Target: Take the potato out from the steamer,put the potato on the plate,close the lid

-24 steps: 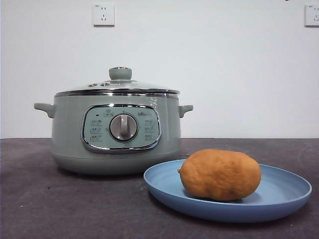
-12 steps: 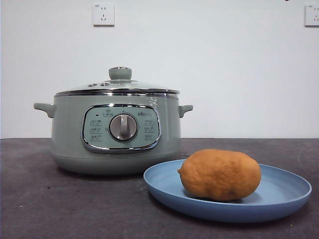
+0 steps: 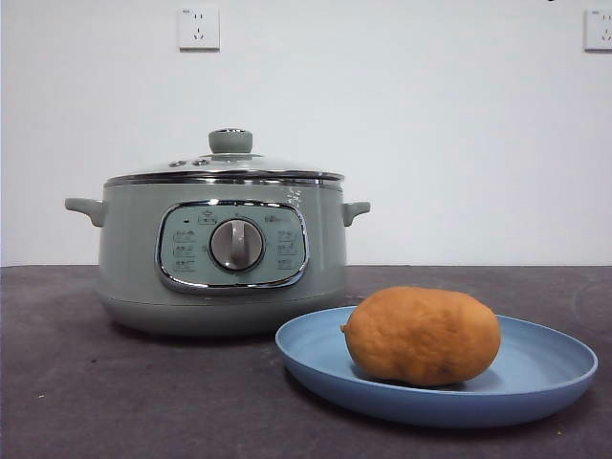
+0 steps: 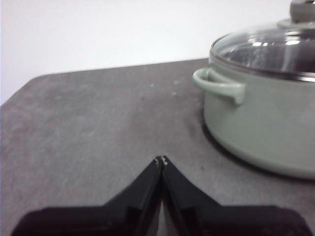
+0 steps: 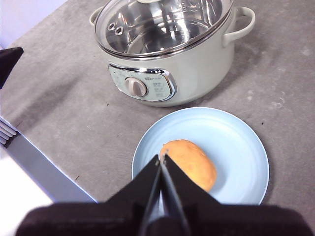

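Observation:
The orange-brown potato (image 3: 422,335) lies on the light blue plate (image 3: 545,368), in front and to the right of the sage-green steamer (image 3: 222,253). The glass lid (image 3: 226,164) sits closed on the steamer's chrome rim. From high above, the right wrist view shows the potato (image 5: 193,163) on the plate (image 5: 236,147) and the lidded steamer (image 5: 162,59) behind it; my right gripper (image 5: 161,158) is shut and holds nothing. My left gripper (image 4: 161,160) is shut and empty over the bare table, off to the side of the steamer's handle (image 4: 219,84).
The dark grey table (image 3: 115,392) stretches around the steamer and plate. A white wall with two sockets (image 3: 199,28) stands behind. In the right wrist view a pale strip (image 5: 34,164) marks the table's edge, and a black tip (image 5: 9,61) pokes in beside it.

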